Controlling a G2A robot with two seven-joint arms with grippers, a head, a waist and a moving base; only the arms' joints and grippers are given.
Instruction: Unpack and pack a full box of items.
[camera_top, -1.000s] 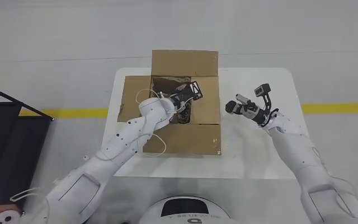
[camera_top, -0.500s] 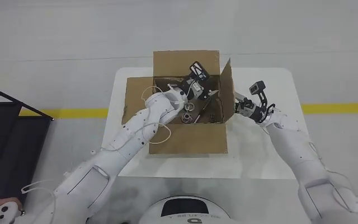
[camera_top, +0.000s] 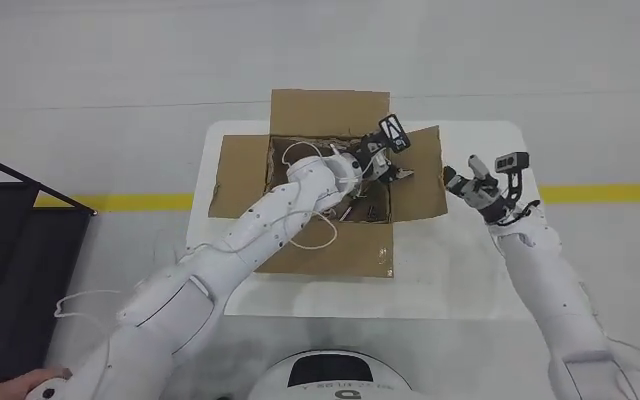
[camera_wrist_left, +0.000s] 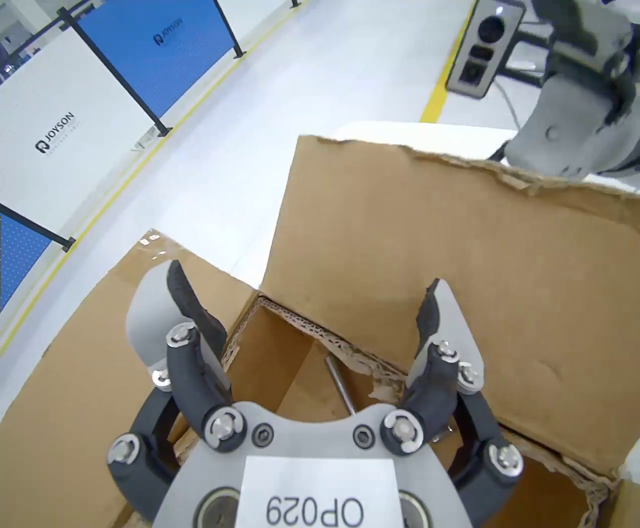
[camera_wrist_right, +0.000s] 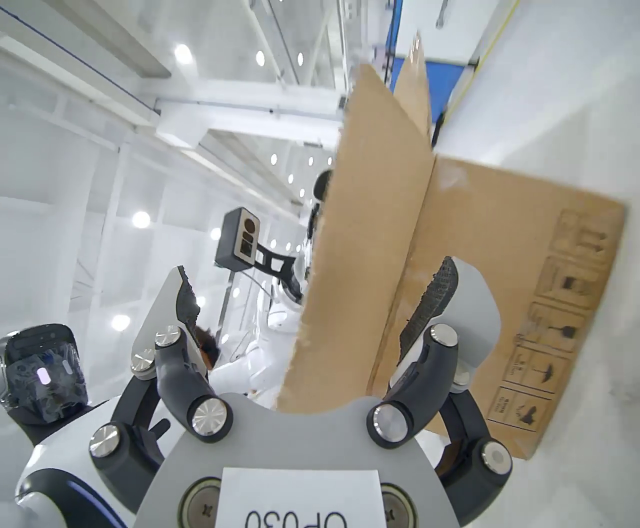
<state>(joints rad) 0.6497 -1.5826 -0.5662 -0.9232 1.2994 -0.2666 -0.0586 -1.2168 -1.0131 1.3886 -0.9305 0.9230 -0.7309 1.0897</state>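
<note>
**Three Flaps Spread Wide, Robot Poised Over Open Box**

The cardboard box stands on the white table, nearer its left edge than its right, with three flaps folded out and the right one still partly raised. The left gripper hangs over the box's far right corner, jaws wide and holding nothing. The right gripper, equally wide, is just outside the free edge of the right flap without closing on it. Inside lie dark metal parts, among them a thin rod. The corrugated flap looks light and stiff but hinges at its crease, and its edge is torn, so mid-edge is probably the safest hold. The metal pieces appear hard and likely slippery.
</note>
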